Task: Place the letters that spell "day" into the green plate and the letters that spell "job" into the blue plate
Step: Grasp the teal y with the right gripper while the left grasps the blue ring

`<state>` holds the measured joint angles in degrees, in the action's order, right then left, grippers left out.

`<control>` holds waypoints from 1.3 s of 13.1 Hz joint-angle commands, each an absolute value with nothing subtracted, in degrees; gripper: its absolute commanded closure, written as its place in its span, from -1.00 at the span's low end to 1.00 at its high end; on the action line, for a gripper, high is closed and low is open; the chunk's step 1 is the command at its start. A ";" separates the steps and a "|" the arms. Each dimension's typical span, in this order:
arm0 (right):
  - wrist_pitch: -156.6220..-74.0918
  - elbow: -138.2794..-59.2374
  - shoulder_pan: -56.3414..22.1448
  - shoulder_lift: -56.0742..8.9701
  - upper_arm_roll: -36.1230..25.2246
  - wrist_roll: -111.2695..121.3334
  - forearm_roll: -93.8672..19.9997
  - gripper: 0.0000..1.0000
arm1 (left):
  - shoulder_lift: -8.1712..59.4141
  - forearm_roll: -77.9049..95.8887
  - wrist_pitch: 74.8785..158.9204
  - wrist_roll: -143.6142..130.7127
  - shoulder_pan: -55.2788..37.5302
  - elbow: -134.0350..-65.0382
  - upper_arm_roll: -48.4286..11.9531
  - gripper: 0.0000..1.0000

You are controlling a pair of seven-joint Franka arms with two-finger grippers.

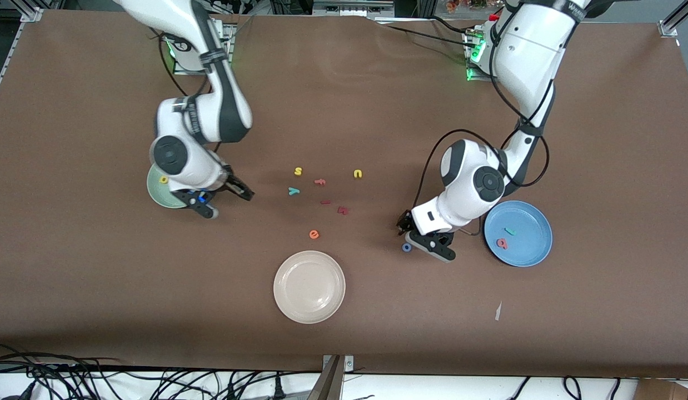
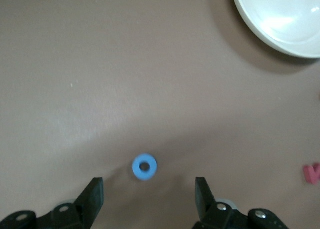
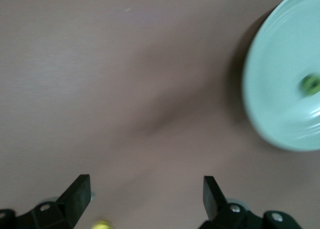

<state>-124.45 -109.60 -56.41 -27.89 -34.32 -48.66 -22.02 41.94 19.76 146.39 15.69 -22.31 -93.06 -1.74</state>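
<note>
Blue ring "o" [image 1: 407, 248] lies on the table beside the blue plate [image 1: 536, 247], between the spread, empty fingers of the left gripper [image 2: 149, 195]. That plate holds teal "j" [image 1: 509, 231] and salmon "b" [image 1: 502, 243]. Over the table just beside the green plate [image 1: 155, 191], the right gripper [image 3: 146, 195] hangs spread, apparently empty.

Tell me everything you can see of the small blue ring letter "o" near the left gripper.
The small blue ring-shaped foam letter "o" is a thick sky-blue ring with a dark round hole, looking soft and matte. It lies flat on the brown table, outside the round blue plate and toward the left arm's end. The left gripper hangs over it, open, the fingers straddling it without touching. Nothing else touches it.
</note>
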 commanded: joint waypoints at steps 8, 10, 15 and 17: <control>-130.52 -99.23 -61.08 -42.18 -30.32 -69.78 -29.53 -0.76 | 48.60 21.09 145.90 14.85 -30.67 -86.83 6.33 -0.56; -130.43 -99.40 -61.08 -43.59 -29.89 -69.78 -29.53 -0.76 | 48.60 21.01 145.90 15.12 -30.76 -86.84 6.50 -0.56; -127.44 -100.28 -60.65 -43.51 -29.36 -69.61 -30.66 -0.57 | 50.10 21.01 145.90 14.85 -33.22 -86.75 8.70 -0.27; -127.79 -100.20 -60.64 -43.51 -29.36 -69.52 -34.00 -0.16 | 50.19 21.01 145.90 14.85 -33.49 -86.84 8.70 -0.10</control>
<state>-128.89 -100.49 -60.98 -43.21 -29.60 -69.46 -31.33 48.80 19.76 146.33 14.71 -32.26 -88.09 7.81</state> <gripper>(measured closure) 0.278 0.383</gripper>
